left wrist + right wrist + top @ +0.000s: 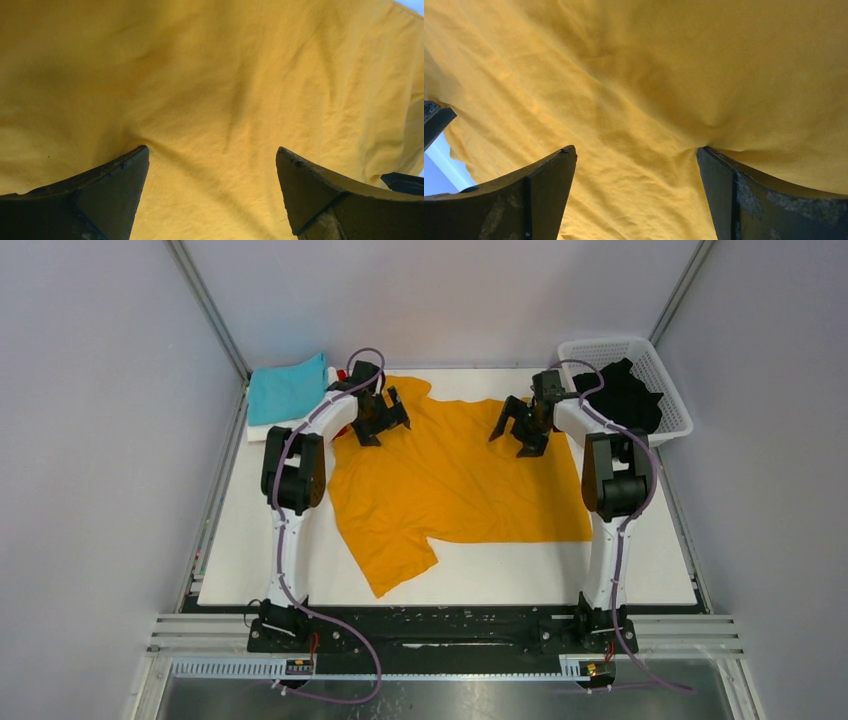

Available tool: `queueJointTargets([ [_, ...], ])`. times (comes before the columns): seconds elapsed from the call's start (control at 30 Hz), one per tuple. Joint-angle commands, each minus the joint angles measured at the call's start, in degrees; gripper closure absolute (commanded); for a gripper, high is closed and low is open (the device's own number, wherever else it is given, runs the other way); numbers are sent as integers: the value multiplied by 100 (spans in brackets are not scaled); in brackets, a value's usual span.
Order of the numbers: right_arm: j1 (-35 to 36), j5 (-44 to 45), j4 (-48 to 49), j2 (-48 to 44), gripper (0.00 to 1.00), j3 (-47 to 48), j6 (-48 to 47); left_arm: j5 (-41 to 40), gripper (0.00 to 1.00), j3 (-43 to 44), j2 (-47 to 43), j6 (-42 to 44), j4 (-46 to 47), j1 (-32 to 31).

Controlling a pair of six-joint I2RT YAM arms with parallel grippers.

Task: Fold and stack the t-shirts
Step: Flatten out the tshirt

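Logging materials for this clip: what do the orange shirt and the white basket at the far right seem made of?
Mustard-orange t-shirt: soft matte cloth, likely cotton; it creases and dimples in the wrist views. Basket: probably rigid moulded plastic, white, with an open lattice wall.

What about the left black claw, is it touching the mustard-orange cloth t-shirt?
Touching: left wrist view shows the left gripper with a fingertip denting the mustard-orange t-shirt.
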Motion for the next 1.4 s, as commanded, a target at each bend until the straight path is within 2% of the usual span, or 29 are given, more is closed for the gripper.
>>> queueJointTargets([
  [0.0, 34, 234, -331, 395, 0, 611, -74, 140, 1, 513, 486, 243, -302, 70],
  [0.1, 34, 340, -390, 73, 1, 692, -270, 166, 1, 678, 143, 365, -358, 62],
  [0.2, 39, 448, -367, -769, 1, 314, -432, -2, 1, 147, -770, 452, -208, -1],
  [0.3, 50, 538, -67, -2211, 1, -845, -439, -164, 1, -1134, -2093, 497, 306, -197],
  [0.33, 44, 635, 76, -2730, 0, -1310, -407, -232, 1, -1828, -2597, 500, 493, -287],
  [0.47, 34, 1480, 570, -4796, 1, -3269, -180, -718, 1, -3655, -4302, 322, 883, -788],
  [0.6, 12, 2434, 548, -6493, 1, -4671, 588, -1154, 1, -4998, -5713, -61, 942, -1340],
  [0.8, 8, 3262, 843, -8177, 1, -5972, 998, -1674, 1, -6459, -7211, -668, 755, -2058],
  [0.97, 0, 3408, 1032, -8891, 0, -6419, 1090, -1711, 1, -7347, -7981, -1004, 308, -2425],
  [1.23, 1, 3272, 974, -8586, 1, -6337, 1004, -1475, 1, -8296, -8302, -1596, 200, -3219],
  [1.3, 5, 3187, 972, -8443, 1, -6305, 956, -1507, 5, -8413, -8191, -1723, 354, -3320],
  [1.37, 5, 3102, 946, -8324, 1, -6266, 912, -1453, 14, -8433, -8067, -1813, 471, -3371],
])
